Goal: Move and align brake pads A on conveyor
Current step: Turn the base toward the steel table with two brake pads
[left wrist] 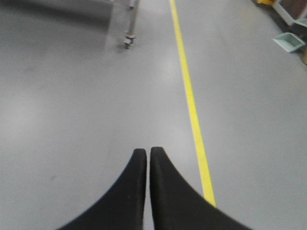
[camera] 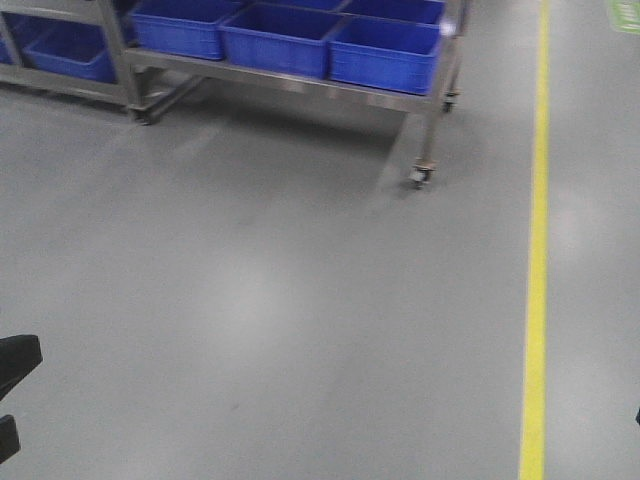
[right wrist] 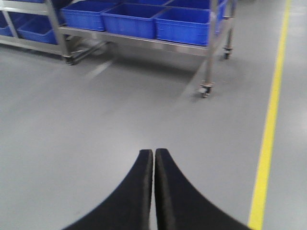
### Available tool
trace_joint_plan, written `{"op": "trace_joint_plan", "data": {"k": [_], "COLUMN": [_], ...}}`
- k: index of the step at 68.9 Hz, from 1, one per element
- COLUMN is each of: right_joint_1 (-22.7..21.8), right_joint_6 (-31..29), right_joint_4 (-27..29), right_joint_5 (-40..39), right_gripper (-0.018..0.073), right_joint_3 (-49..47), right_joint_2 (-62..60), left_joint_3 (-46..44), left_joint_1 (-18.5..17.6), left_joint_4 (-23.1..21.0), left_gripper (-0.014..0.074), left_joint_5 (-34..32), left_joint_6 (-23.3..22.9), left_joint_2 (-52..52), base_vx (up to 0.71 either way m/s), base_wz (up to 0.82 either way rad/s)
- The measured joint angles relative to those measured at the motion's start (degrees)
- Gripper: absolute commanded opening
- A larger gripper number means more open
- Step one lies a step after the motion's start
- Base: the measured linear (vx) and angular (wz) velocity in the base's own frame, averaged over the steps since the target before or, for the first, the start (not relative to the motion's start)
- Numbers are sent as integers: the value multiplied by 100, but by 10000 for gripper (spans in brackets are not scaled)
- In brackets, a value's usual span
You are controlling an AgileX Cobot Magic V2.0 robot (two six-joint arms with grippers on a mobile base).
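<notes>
The front view is mostly bare grey floor (camera: 250, 300). A steel rack (camera: 290, 82) runs along the top edge, loaded with blue crates (camera: 280, 38). A castor (camera: 420, 177) sits under its right leg, right of centre in the upper part of the frame. A yellow line (camera: 537, 270) runs from top to bottom down the right side. A black shape (camera: 15, 365) juts in at the lower left edge, the left hand's fingertips. This view does not show the right hand's fingertips.

The left wrist view shows the left hand (left wrist: 147, 152) at the bottom centre. Its two black fingers (left wrist: 168, 196) are pressed together with nothing between them, clenched over the floor. The yellow line runs from the top centre down to the right of the fingers. Only the rack's leg and castor appear here, at the upper left, and no crates. A pale green tray (left wrist: 289, 41) lies on the floor at the upper right, and the front view also shows it.

The right wrist view shows the right hand (right wrist: 153, 152) at the bottom centre, also clenched and holding nothing. The rack and crates fill the top of the frame, sharper than in the front view. The yellow line runs down the right edge.

No view shows the brake pads A or the conveyor, so where they are cannot be told.
</notes>
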Motion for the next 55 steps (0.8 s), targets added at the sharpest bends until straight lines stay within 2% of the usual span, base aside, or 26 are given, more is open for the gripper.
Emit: {"op": "trace_joint_plan", "data": {"k": [55], "right_joint_1": [0], "right_joint_6": [0], "right_joint_4": [0], "right_joint_5": [0], "right_gripper": [-8], "right_joint_3": [0], "right_joint_2": [0], "left_joint_3": [0], "left_joint_1": [0], "left_joint_4": [0], "left_gripper": [-6], "left_joint_5": [0], "left_joint_6": [0], "left_joint_2": [0], "base_vx": [-10], "base_wz": [65]}}
